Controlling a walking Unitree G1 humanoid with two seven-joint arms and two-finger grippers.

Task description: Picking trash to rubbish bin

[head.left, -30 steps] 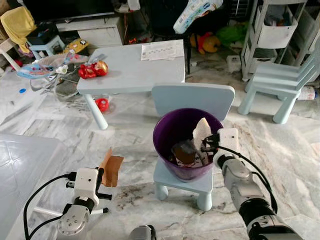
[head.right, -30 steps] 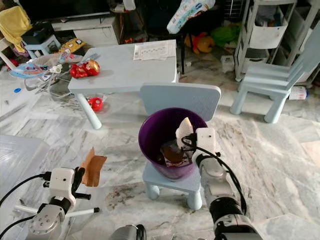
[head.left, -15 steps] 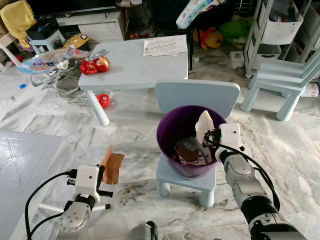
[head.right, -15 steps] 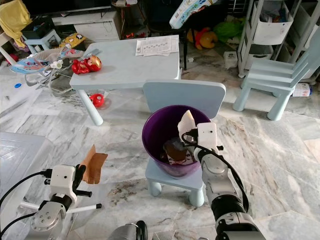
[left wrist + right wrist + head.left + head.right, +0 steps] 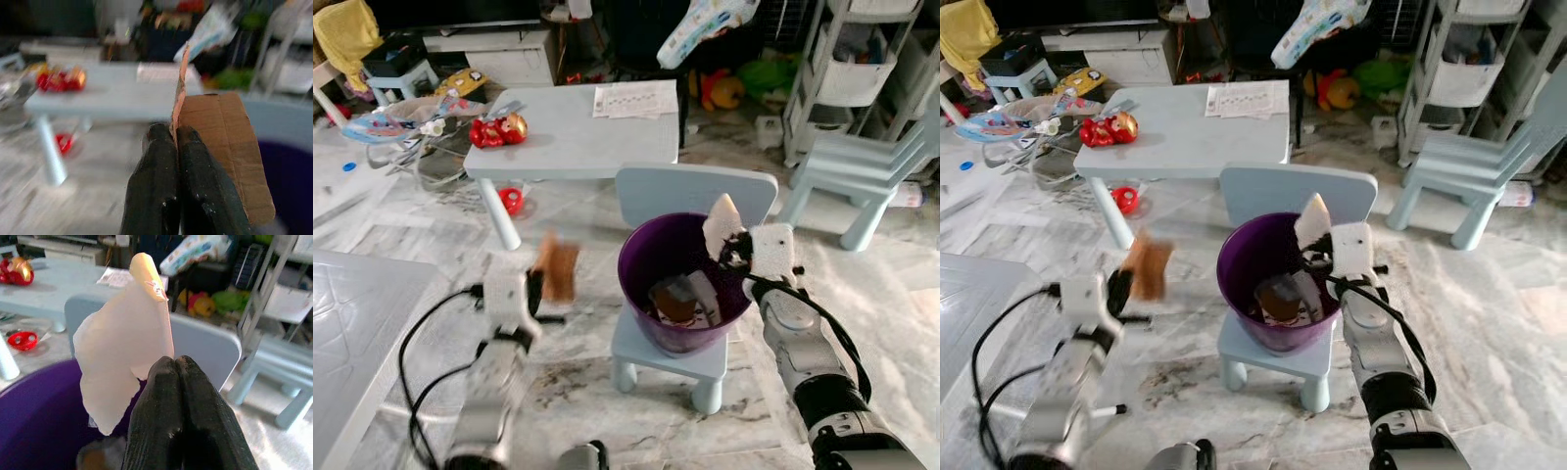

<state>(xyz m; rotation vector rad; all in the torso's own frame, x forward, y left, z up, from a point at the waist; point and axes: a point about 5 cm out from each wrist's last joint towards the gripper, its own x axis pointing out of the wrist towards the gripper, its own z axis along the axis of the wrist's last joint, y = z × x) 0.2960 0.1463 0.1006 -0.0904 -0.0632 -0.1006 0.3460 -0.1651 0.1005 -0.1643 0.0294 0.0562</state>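
Cardboard scrap (image 5: pixel 230 147) pinched in left tool (image 5: pixel 177 134), its far side hidden.

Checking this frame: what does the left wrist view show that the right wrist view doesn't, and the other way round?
Left wrist view: the left gripper with its black fingers shut on a torn piece of brown cardboard, and paper sheets lying on the table.

Right wrist view: the right gripper pinching a pale scrap of paper above the purple bin, with a white shelf unit behind.

Both: the light blue table, the red toys on it, a red object on the floor beneath it, and the blue chair back.
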